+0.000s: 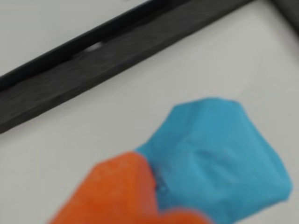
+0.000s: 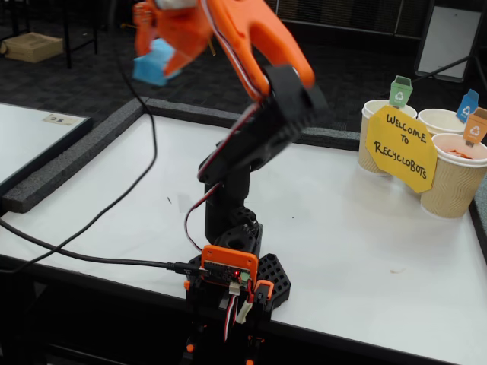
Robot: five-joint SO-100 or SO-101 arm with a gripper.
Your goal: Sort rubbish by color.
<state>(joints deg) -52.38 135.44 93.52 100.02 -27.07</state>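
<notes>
My orange gripper [image 2: 158, 47] is raised high above the table's back left and is shut on the light blue crumpled paper wad [image 2: 151, 63]. In the wrist view the blue wad [image 1: 219, 158] fills the lower right, pressed against one orange finger [image 1: 117, 191]; the other finger is hidden. Something orange [image 2: 459, 152] shows inside the rightmost cup. The green wad is out of view.
Three paper cups stand at the right: one with a green tag [image 2: 374, 129], one with a blue tag [image 2: 441, 119], one with an orange tag [image 2: 455, 179]. A yellow sign [image 2: 401, 148] hangs before them. A black foam strip [image 2: 76, 156] borders the white table [image 2: 365, 251]; it also crosses the wrist view [image 1: 93, 60].
</notes>
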